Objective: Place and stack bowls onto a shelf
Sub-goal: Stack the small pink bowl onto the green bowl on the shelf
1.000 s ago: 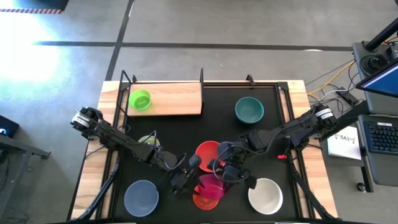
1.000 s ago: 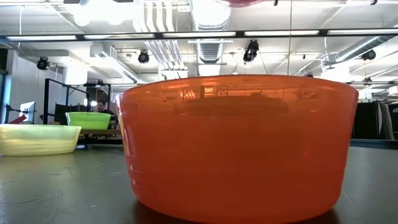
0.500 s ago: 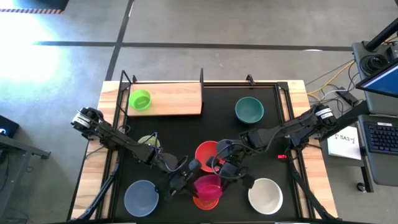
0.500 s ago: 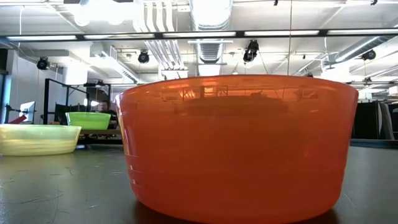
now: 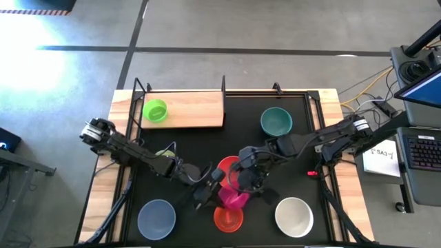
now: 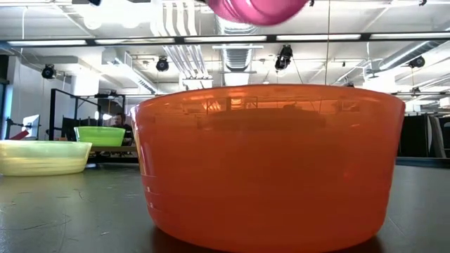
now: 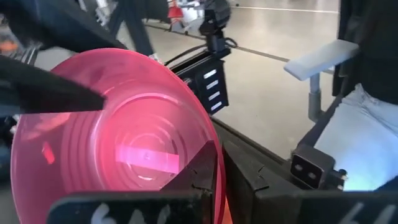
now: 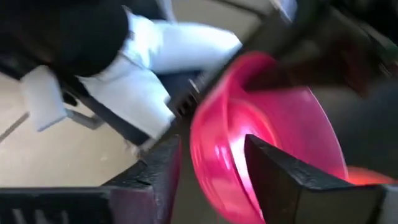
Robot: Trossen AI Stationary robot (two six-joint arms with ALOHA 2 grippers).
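The magenta bowl (image 5: pixel 234 198) hangs tilted at the frame's lower centre, its rim clamped by the left gripper (image 5: pixel 213 191) only, the right gripper (image 5: pixel 245 183) open around it. Beneath lies the black mat (image 5: pixel 193 148) on the wooden desk (image 5: pixel 329 100), on a grey concrete floor (image 5: pixel 207 34).

You are seeing the magenta bowl (image 5: pixel 234 197) coming away from above the orange-red bowl (image 5: pixel 228 218), where it was held up half a second ago; it is now lying over the gap between that bowl and the red bowl (image 5: pixel 230 168). Both hands are travelling with it: the left hand (image 5: pixel 209 195) and the right hand (image 5: pixel 249 183) are each shifting away from the bench's near edge. In the low view, the magenta underside (image 6: pixel 257 8) is dropping into the top of the picture.
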